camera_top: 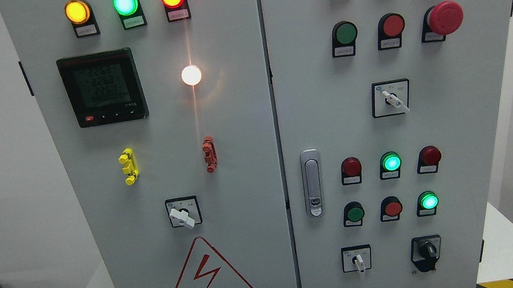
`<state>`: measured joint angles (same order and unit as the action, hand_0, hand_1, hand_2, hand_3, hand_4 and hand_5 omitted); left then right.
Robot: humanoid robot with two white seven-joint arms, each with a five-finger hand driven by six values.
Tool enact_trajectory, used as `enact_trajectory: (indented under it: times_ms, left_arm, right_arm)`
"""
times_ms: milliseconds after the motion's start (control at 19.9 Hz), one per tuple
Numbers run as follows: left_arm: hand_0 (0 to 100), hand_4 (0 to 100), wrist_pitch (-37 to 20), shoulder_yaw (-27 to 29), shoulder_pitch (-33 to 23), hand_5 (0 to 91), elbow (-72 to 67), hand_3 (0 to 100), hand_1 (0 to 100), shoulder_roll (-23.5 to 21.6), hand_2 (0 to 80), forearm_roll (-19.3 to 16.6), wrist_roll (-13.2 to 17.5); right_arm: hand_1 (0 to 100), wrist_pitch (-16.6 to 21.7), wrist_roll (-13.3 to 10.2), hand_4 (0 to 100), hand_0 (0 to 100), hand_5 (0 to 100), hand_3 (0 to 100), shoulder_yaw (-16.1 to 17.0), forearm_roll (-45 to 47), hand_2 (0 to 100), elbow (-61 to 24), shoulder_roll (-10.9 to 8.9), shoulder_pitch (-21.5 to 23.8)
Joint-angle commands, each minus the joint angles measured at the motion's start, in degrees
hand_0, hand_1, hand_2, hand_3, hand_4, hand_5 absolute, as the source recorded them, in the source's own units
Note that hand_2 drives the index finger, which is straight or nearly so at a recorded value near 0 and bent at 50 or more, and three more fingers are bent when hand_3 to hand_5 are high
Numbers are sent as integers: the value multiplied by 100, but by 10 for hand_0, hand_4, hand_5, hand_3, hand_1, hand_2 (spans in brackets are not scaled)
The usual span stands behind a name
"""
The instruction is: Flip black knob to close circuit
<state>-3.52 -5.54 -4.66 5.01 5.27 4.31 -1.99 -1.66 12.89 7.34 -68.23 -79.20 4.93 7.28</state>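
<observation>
No robot hand is in view, so the state of its fingers cannot be told. The black knob (428, 252), glossy with a raised bar, sits low on the right door (487, 89) of smooth grey metal. The warning triangle (211, 282) reads 有电危险.

Black knob (427, 252), grey cabinet (244, 193), red-bordered warning triangle (211, 283).

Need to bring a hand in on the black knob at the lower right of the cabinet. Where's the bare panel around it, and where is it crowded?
Bare panel lies right of the black knob and below it. Left, a clear strip separates it from the white selector switch. Above it is crowded: the lit green lamp and red button. Neither hand is in view.
</observation>
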Motion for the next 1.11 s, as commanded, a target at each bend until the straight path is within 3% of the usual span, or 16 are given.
enact_trajectory:
  times_ms: [0, 301, 553, 904, 1055]
  left_arm:
    - [120, 0, 0, 0, 0, 0, 0, 0, 556, 0, 0, 0, -4]
    - [120, 0, 0, 0, 0, 0, 0, 0, 556, 0, 0, 0, -4]
    - [120, 0, 0, 0, 0, 0, 0, 0, 556, 0, 0, 0, -4]
    - [120, 0, 0, 0, 0, 0, 0, 0, 556, 0, 0, 0, -4]
    - [120, 0, 0, 0, 0, 0, 0, 0, 556, 0, 0, 0, -4]
  right_arm:
    - [0, -18, 204, 941, 0, 958, 1000, 479, -225, 909, -1932, 44, -252]
    - [0, -193, 512, 941, 0, 959, 1000, 637, -243, 911, -1941, -167, -762]
    - [0, -273, 548, 942, 0, 959, 1000, 646, -313, 911, -2003, -132, -1035]
    - [0, -396, 881, 942, 0, 960, 1000, 708, -489, 912, -1986, -132, -1632]
    - [0, -405, 882, 942, 0, 960, 1000, 708, -655, 913, -1915, -124, -1843]
